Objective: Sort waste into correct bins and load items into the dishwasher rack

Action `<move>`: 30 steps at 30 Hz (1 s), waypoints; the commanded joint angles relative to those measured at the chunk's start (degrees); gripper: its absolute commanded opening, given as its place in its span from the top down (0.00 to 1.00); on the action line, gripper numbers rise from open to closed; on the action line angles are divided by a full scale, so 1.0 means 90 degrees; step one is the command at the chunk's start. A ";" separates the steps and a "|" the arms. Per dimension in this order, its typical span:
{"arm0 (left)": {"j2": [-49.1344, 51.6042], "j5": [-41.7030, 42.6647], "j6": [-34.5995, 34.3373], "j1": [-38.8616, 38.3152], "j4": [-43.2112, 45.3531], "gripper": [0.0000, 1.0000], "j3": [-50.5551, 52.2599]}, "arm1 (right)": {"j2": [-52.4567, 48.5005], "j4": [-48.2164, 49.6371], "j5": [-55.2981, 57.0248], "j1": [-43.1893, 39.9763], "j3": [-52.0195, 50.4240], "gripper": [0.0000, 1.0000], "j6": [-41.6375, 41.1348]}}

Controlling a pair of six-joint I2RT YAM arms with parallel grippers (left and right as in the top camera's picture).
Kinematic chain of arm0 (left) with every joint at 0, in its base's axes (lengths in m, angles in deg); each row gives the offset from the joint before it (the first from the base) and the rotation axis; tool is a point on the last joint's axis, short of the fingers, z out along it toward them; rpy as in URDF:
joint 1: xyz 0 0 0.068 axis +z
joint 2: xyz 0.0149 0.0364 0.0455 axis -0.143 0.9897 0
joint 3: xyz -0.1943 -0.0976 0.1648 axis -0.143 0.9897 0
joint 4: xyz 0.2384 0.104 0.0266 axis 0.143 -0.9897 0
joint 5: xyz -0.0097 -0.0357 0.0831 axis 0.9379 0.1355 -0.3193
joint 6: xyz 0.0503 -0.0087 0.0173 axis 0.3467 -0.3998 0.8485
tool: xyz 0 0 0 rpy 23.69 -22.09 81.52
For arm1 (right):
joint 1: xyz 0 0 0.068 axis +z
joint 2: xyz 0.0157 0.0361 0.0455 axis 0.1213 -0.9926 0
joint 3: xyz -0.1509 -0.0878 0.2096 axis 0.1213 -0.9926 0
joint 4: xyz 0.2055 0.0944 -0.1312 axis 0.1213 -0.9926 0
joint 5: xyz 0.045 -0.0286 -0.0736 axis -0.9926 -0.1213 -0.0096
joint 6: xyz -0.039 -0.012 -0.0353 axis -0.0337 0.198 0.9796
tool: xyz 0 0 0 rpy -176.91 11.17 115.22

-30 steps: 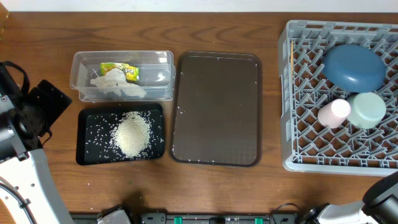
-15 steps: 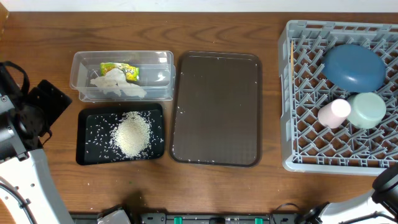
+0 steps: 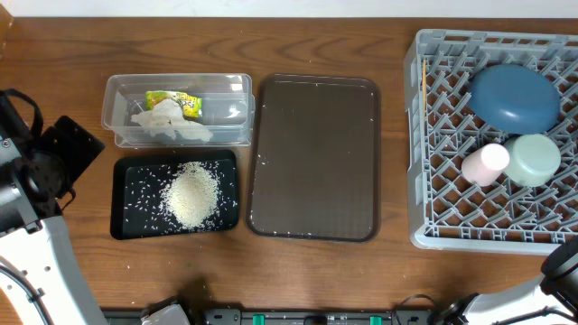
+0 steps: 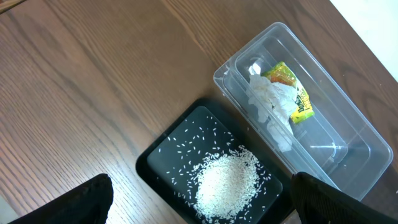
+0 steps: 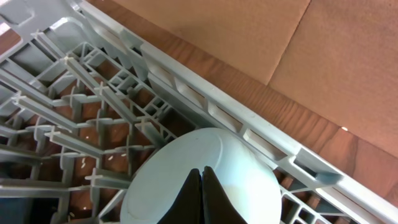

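Note:
The clear tub [image 3: 117, 99] holds crumpled tissue [image 3: 167, 122] and the green-and-yellow wrapper [image 3: 178, 101]. The black tray [image 3: 126, 171] holds the rice heap [image 3: 191, 197]. The grey rack [image 3: 442, 135] holds the dark blue dish [image 3: 515, 97], a mint-green bowl [image 3: 535, 160] and the pink cup [image 3: 483, 164]. I see a separate light blue bowl. My left gripper [image 4: 200, 186] is wide open and empty, left of the black tray, with the tub [image 4: 348, 124] beyond. My right gripper [image 5: 202, 180] is shut and empty, in front of a pale bowl [image 5: 242, 180] in the rack [image 5: 93, 106].
The larger brown serving tray [image 3: 314, 158] lies between the bins and the rack, with a few stray grains on it. My left arm [image 3: 36, 171] stands at the table's left edge. My right arm [image 3: 560, 271] is at the bottom right corner. Cardboard [image 5: 249, 31] lies beyond the rack.
The right arm shifted slightly at the bottom right corner a second ago and is still since. Nothing else moved.

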 commanded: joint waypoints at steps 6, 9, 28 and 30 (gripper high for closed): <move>0.0007 -0.0056 0.0017 0.0029 -0.0005 0.07 -0.0041 | -0.0143 0.0075 -0.0092 0.0017 0.0024 0.99 0.0097; 0.0007 -0.0056 0.0017 0.0029 -0.0005 0.07 -0.0041 | -0.0187 0.0090 -0.0206 0.0017 0.0024 0.99 0.0097; 0.0007 -0.0056 0.0017 0.0029 -0.0005 0.07 -0.0041 | -0.0024 -0.0687 -0.0187 -0.0027 0.0024 0.99 -0.0100; 0.0007 -0.0056 0.0017 0.0029 -0.0005 0.07 -0.0041 | 0.0078 -0.0850 0.0058 -0.0027 0.0024 0.99 -0.0403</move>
